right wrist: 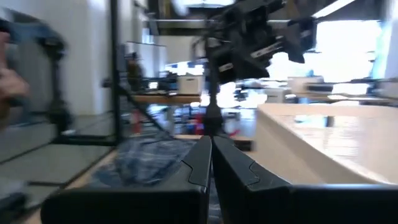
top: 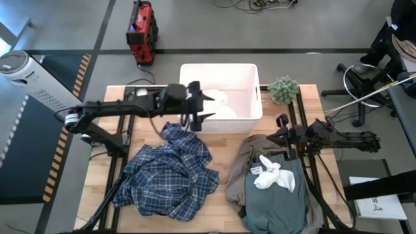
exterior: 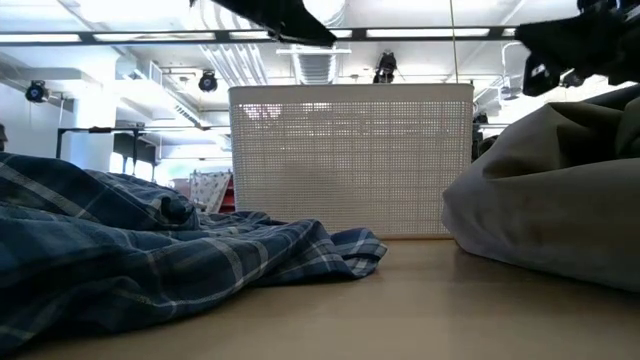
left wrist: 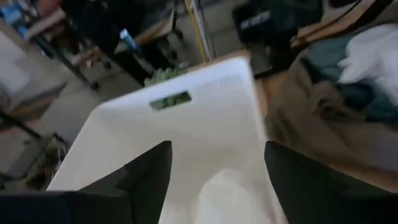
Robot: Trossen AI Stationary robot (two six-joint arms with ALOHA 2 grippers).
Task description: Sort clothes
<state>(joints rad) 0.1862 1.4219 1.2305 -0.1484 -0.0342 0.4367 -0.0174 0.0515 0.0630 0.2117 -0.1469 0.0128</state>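
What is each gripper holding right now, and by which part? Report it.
Nothing is held. The left gripper hangs open over the white bin, with a white garment lying inside below it. The right gripper is shut and empty beside the taupe garment.

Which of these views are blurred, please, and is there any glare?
Left wrist view: motion-smeared, white bin soft-edged. Right wrist view: blurred too, with bright window glare behind the left gripper. Low view: ceiling lights bright, plaid shirt sharp. High view: evenly lit.

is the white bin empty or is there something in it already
Not empty. A white top lies inside the bin, seen from above and between the open left gripper fingers hovering over it.
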